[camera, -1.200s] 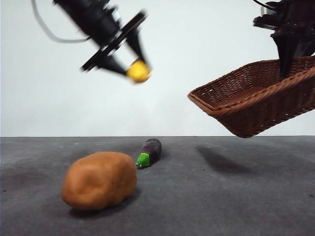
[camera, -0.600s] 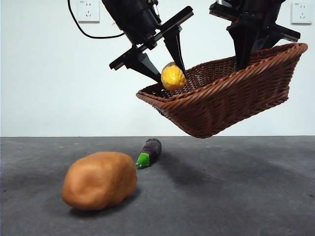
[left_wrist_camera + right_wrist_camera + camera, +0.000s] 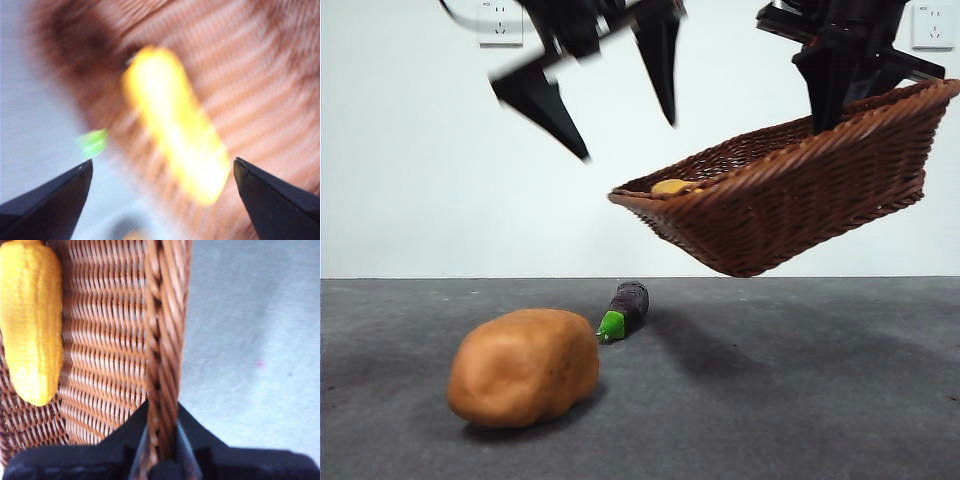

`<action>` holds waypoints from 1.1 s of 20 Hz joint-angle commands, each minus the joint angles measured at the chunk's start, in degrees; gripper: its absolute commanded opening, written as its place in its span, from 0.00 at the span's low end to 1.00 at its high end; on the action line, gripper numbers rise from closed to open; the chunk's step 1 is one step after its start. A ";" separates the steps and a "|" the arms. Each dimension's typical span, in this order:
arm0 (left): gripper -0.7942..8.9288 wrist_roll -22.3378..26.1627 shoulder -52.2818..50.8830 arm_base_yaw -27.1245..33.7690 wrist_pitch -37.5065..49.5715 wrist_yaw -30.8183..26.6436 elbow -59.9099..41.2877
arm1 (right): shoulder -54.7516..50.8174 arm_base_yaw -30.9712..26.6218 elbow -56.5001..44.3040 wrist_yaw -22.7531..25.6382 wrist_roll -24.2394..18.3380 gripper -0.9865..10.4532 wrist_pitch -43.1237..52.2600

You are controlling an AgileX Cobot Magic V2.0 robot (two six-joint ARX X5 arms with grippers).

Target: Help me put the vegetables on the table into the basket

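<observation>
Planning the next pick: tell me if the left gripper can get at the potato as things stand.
Probably yes. The left gripper hangs open and empty above the table, and the potato lies bare on it. The basket, held aloft by the right gripper, sits off to the side of the potato.

- No legible text, labels, brand marks, numbers or signs in any of the three views.
- Two wall sockets (image 3: pixel 498 22) on the back wall in front view: faces plain, no markings that can be read.
- Left wrist view motion-blurred; nothing readable.
</observation>
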 commanded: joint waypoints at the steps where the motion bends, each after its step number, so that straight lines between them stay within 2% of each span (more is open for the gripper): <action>1: 0.57 6.64 -2.89 -3.45 -4.44 -3.37 -0.22 | 0.00 -1.42 0.13 -0.44 -0.26 0.08 0.20; 3: 0.57 7.43 -5.70 -6.54 -8.35 -4.28 -0.24 | 0.00 -2.56 0.11 -0.46 -0.96 0.08 0.11; 6: 0.57 8.55 -8.79 -10.71 -14.27 -11.58 -0.24 | 0.02 -3.76 0.11 -0.46 -1.55 0.08 -0.04; 9: 0.57 7.65 -12.26 -12.33 -16.17 -12.33 -1.97 | 0.02 -4.79 0.11 -0.55 -2.40 0.08 -0.04; 12: 0.57 4.57 -17.62 -13.14 -12.90 -12.31 -10.16 | 0.00 -5.16 0.11 -0.55 -2.67 0.08 -0.22; 17: 0.57 1.18 -24.20 -12.85 -0.02 -8.79 -31.54 | 0.00 -5.14 0.11 -0.63 -2.80 0.08 -0.24; 19: 0.57 -0.15 -23.34 -12.00 4.09 -7.30 -36.00 | 0.00 -5.14 0.11 -0.63 -2.80 0.08 -0.28; 22: 0.57 -1.75 -19.98 -11.21 7.72 -5.68 -37.48 | 0.00 -5.14 0.11 -0.63 -2.80 0.08 -0.33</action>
